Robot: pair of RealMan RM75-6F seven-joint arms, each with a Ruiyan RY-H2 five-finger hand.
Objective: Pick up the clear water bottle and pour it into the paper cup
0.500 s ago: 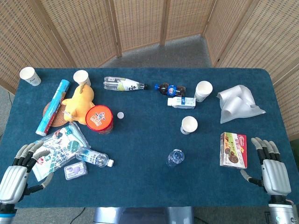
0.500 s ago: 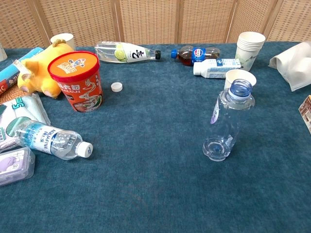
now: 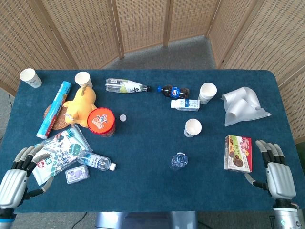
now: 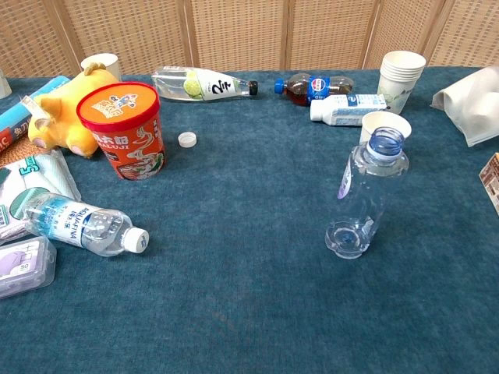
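A clear water bottle (image 3: pixel 178 161) (image 4: pixel 365 194) stands upright and uncapped near the table's front middle. Just behind it stands a single paper cup (image 3: pixel 192 127) (image 4: pixel 384 125). My right hand (image 3: pixel 274 166) hovers open at the front right corner, fingers spread, beside a snack box (image 3: pixel 238 152). At the front left corner my left hand (image 3: pixel 18 170) hovers open too, holding nothing. Neither hand shows in the chest view. Both are well away from the bottle.
A capped water bottle (image 4: pixel 83 224) lies on its side at front left, next to packets (image 3: pixel 59 148). An orange noodle cup (image 4: pixel 122 129), yellow plush (image 3: pixel 81 103), loose cap (image 4: pixel 186 139), lying drink bottles (image 4: pixel 204 83) (image 4: pixel 315 86), stacked cups (image 4: pixel 401 70) and white bag (image 3: pixel 243 106) fill the back.
Both hands have slipped slightly back toward the table's front edge. Nothing else has moved.
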